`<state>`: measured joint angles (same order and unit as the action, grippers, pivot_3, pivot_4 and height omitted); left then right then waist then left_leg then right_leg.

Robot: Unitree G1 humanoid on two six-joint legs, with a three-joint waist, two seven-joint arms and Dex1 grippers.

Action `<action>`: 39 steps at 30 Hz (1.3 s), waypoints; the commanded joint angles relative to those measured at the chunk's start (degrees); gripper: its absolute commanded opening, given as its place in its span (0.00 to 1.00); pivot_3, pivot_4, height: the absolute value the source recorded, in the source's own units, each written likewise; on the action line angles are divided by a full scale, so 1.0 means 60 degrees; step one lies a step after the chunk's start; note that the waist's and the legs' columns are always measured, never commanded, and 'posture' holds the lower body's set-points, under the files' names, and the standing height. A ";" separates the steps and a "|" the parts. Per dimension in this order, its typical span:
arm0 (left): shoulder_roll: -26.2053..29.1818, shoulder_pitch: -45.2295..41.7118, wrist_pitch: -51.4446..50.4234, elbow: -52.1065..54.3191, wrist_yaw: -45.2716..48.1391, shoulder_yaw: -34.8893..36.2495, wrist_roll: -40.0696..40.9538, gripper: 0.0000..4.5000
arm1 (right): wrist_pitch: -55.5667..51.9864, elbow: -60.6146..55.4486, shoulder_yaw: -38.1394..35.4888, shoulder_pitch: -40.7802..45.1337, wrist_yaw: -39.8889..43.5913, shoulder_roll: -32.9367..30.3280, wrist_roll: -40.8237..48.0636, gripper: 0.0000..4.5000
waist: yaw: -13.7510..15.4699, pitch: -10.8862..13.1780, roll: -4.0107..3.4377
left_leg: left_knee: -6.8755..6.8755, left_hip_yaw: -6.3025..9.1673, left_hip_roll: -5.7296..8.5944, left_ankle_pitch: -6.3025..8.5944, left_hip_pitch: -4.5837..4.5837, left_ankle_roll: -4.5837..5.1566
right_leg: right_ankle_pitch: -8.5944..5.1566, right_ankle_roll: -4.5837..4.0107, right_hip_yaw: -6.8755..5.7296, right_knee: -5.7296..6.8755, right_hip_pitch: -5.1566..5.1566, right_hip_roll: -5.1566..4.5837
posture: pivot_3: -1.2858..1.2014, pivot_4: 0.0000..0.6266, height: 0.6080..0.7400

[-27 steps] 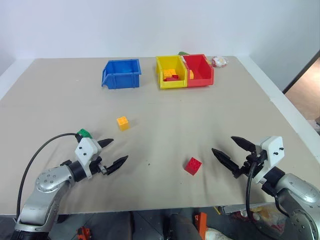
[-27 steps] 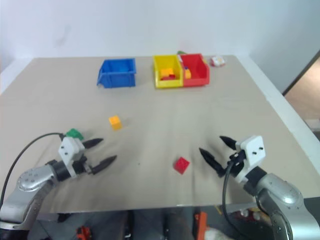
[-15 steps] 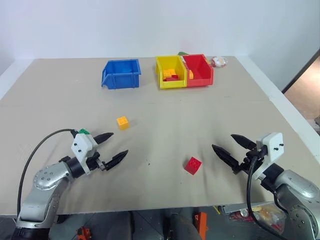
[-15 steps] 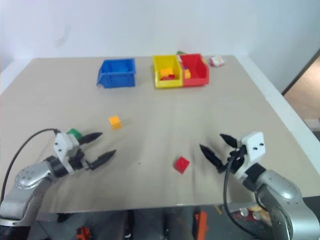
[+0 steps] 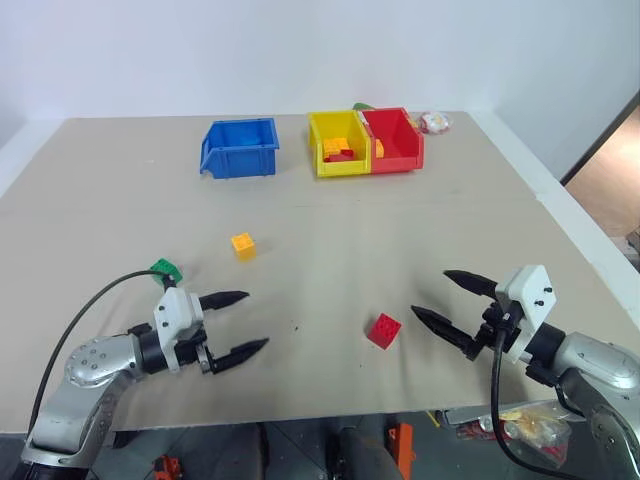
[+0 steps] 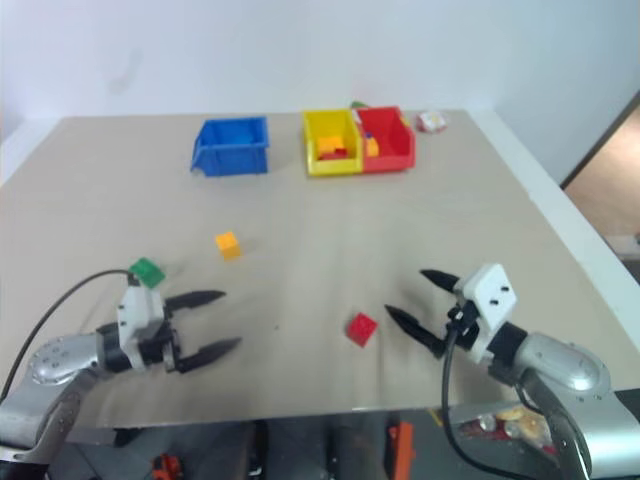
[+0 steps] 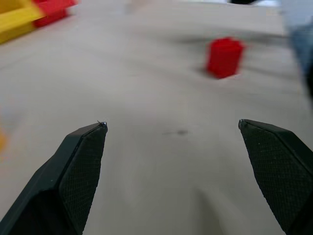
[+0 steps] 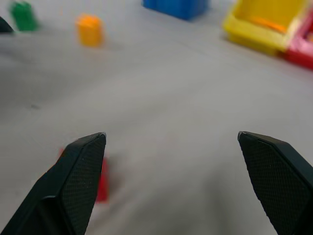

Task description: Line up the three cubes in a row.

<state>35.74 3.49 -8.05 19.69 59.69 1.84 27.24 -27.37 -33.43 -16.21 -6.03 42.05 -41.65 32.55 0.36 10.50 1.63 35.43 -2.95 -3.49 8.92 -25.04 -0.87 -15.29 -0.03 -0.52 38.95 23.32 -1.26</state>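
Observation:
Three cubes lie apart on the tan table. The red cube (image 5: 384,331) is near the front, the yellow-orange cube (image 5: 243,245) sits farther back and left, and the green cube (image 5: 165,270) is at the far left. My left gripper (image 5: 257,319) is open just right of and nearer than the green cube, holding nothing. My right gripper (image 5: 430,292) stands open just right of the red cube, also with nothing in it. In the left wrist view the red cube (image 7: 224,57) lies ahead of the fingers. In the right wrist view the orange cube (image 8: 90,29) and green cube (image 8: 23,14) lie ahead.
A blue bin (image 5: 239,148), a yellow bin (image 5: 341,143) with brick pieces and a red bin (image 5: 394,139) stand along the back. A small white and red item (image 5: 436,122) lies beside them. The table's front edge (image 5: 300,415) is close to both arms.
My left gripper has drawn toward the front edge and slightly right, leaving more of the green cube in view. The right gripper has shifted a little left toward the red cube. The cubes stay put.

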 commanded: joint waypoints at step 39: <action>0.0271 -0.0739 -0.0131 0.0264 0.0399 -0.0463 0.0037 1.00 | 0.1595 0.1536 0.2543 0.0002 0.0375 0.0926 -0.1758 0.28 | 0.0006 -0.0006 0.0010 | 0.0009 -0.0007 -0.0009 0.0000 -0.0002 -0.0001 | 0.0008 -0.0012 0.0002 -0.0006 0.0003 0.0005 | 0.52 0.24 1.00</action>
<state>37.00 -0.65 -8.94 19.18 62.42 -1.49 27.17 -18.36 -24.54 -0.12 -7.61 42.07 -34.67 21.61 0.39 10.46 1.69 35.50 -3.03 -3.55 8.92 -25.05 -0.87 -15.21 -0.11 -0.50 38.92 23.34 -1.24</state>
